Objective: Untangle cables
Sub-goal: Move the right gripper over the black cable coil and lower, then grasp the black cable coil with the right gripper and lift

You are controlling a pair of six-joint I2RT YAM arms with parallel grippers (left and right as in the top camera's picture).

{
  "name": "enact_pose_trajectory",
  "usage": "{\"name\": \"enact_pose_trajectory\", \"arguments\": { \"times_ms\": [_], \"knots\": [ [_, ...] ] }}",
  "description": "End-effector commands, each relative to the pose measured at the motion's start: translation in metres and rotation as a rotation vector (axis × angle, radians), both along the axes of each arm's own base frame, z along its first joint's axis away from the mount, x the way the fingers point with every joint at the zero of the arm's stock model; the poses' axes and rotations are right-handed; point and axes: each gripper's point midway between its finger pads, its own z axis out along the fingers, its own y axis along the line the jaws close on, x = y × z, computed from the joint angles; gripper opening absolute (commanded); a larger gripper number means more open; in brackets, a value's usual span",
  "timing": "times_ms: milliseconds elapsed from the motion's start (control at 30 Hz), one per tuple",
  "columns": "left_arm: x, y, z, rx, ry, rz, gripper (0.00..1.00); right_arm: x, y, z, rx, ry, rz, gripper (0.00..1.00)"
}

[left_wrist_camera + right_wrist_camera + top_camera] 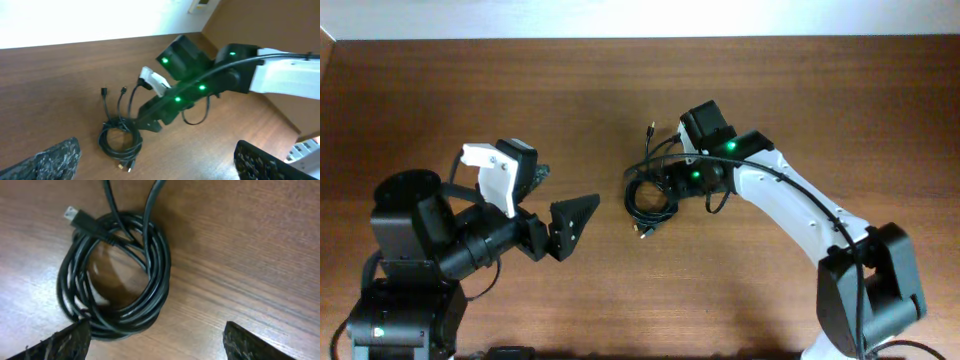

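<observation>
1. Right now I see the cables (648,200) lying flat on the wooden table (470,90) near its middle, wound into one loose coil.
2. From overhead, their long axis runs from the far edge to the near edge. Loose tails lead off the coil toward the far edge, one ending in a small black plug (104,91). A gold-tipped plug (122,166) pokes out on the near side.
3. My right gripper (155,337) hangs over the coil, jaws spread wide with nothing between them. The coil's rim lies just beside one fingertip (70,337).
4. My left gripper (157,150) sits well apart from the coil, jaws wide and empty.
</observation>
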Motion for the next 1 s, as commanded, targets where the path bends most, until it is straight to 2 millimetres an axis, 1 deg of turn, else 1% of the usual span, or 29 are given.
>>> {"name": "enact_pose_trajectory", "arguments": {
  "times_ms": [0, 100, 200, 267, 333, 400, 700, 800, 867, 967],
  "knots": [
    [-0.005, -0.006, 0.004, -0.026, 0.001, -0.034, 0.99, 0.015, 0.001, -0.015, -0.021, -0.028, -0.019, 0.83],
    [-0.010, -0.011, 0.006, -0.045, 0.001, -0.069, 0.99, 0.028, 0.008, -0.034, -0.012, -0.043, -0.019, 0.75],
    [-0.010, -0.011, 0.006, -0.045, 0.001, -0.070, 0.99, 0.030, 0.009, -0.043, -0.015, -0.039, -0.019, 0.75],
    [-0.010, -0.011, 0.006, -0.045, 0.001, -0.070, 0.99, 0.031, 0.010, -0.052, -0.021, -0.028, -0.019, 0.74],
    [-0.010, -0.011, 0.006, -0.045, 0.001, -0.070, 0.99, 0.030, 0.009, -0.059, -0.026, -0.016, -0.019, 0.68],
    [-0.010, -0.011, 0.006, -0.045, 0.001, -0.070, 0.99, 0.030, 0.010, -0.059, -0.024, -0.014, -0.017, 0.64],
    [-0.010, -0.011, 0.006, -0.045, 0.001, -0.069, 0.99, 0.024, 0.009, -0.063, -0.027, 0.002, -0.014, 0.64],
    [-0.010, -0.011, 0.006, -0.045, 0.001, -0.070, 0.99, 0.024, 0.009, -0.064, -0.018, 0.018, -0.062, 0.64],
    [-0.010, -0.011, 0.006, -0.045, 0.001, -0.070, 0.99, 0.023, 0.009, -0.065, -0.018, 0.021, -0.062, 0.64],
    [-0.010, -0.011, 0.006, -0.045, 0.001, -0.069, 0.99, 0.017, 0.009, -0.075, -0.028, 0.051, -0.055, 0.63]
  ]
}}
